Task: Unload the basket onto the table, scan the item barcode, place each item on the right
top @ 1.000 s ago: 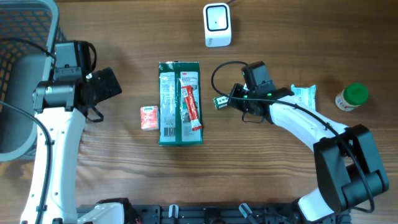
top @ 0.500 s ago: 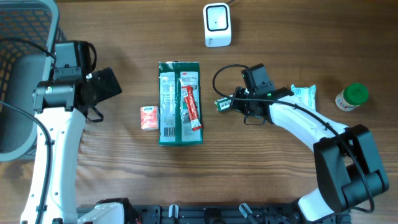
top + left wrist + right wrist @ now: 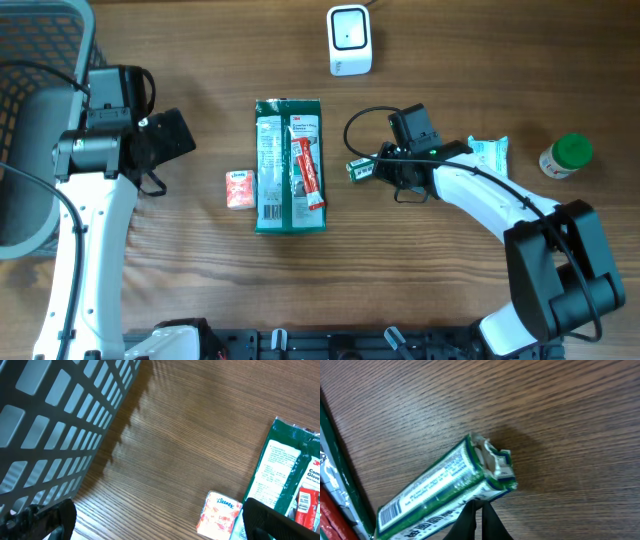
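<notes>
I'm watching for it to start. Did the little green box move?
Yes, a little: the little green box slid right, away from the glove pack.

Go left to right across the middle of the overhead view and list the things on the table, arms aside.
basket → tissue pack → glove pack → small green box → white packet → green-capped bottle
</notes>
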Available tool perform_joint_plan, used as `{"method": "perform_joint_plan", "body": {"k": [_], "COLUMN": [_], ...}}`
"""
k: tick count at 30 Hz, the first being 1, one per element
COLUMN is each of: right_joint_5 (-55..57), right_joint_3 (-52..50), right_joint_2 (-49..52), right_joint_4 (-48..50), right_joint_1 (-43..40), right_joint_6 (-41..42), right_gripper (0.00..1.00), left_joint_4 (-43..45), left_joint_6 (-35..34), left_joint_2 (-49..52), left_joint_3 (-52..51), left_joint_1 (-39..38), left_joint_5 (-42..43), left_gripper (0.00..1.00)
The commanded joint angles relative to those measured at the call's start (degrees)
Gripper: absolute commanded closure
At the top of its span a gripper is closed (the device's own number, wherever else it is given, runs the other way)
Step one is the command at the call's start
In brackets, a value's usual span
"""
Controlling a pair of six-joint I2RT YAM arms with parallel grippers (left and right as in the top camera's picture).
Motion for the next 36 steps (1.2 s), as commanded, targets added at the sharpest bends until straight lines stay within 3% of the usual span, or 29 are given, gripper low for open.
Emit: {"method": "perform_joint_plan", "body": {"k": [1, 36], "right_joint_5": [1.9, 3.76], "right_joint_3": [0.85, -1.86], "right_joint_2": [0.66, 1.29], "right_joint_4": [-0.04, -0.07], "right_joint_1": [0.24, 0.24], "right_joint_6": [-0.17, 3.89], "right_gripper": [0.92, 0.86], "left_joint_4": [0.15, 0.15], "left_joint_6": [-0.5, -0.48], "left_joint_2": [-0.72, -0.72], "left_joint_3": [0.9, 0.9], "left_joint_1": [0.26, 0.26], "left_joint_5": [-0.92, -0.9], "left_gripper": [0.0, 0.0]}}
